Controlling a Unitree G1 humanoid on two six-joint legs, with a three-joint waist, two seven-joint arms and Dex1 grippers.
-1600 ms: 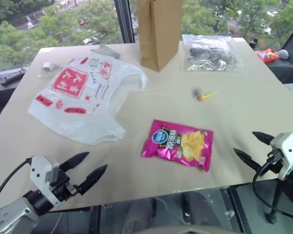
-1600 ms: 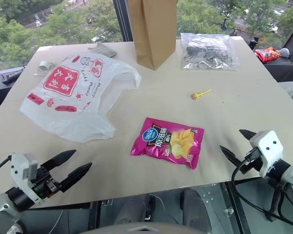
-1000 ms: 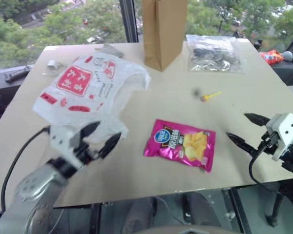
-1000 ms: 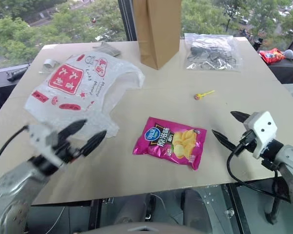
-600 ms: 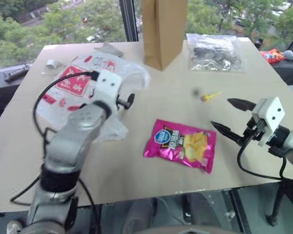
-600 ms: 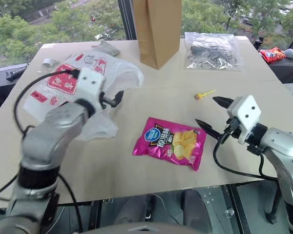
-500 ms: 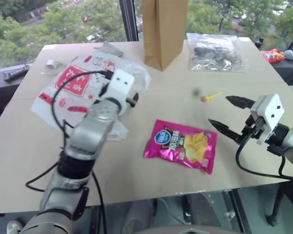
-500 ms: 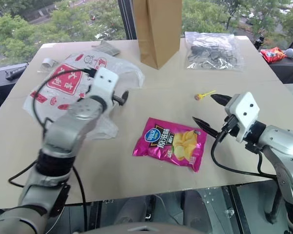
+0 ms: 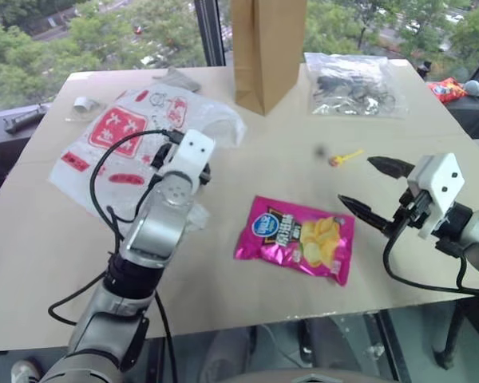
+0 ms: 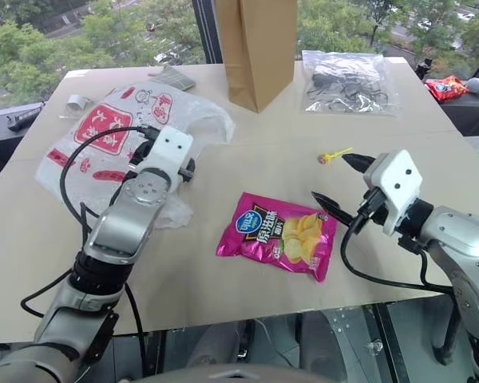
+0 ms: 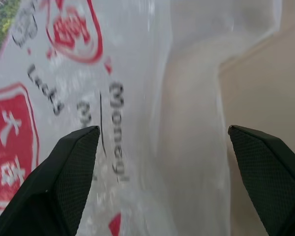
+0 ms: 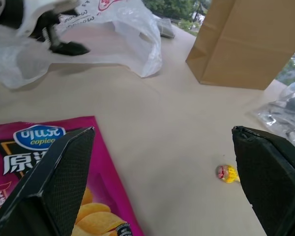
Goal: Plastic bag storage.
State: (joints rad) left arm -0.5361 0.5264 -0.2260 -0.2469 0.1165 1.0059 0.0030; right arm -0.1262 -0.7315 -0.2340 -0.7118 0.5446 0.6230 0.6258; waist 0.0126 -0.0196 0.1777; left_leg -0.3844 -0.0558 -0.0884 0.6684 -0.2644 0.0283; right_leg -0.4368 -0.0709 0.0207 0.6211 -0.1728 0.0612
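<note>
Beige worktop point(image 9: 247, 171) by the window carried the bag point(image 9: 104, 152) on its left side, the left pincer point(image 11: 162, 162) gaping wide over its crinkled film, the right pincer point(image 9: 366, 191) open too; better to pinch a gathered fold, not flat film.

I'm at a plain beige table point(image 9: 247, 319) pushed against tall windows point(image 9: 144, 32), green treetops point(image 10: 48, 48) far below, so an upper floor. No kitchen or shop fittings here; bare board, dark window frame point(image 9: 209, 32) and a staged scatter of odds read like a lab or test room.
</note>
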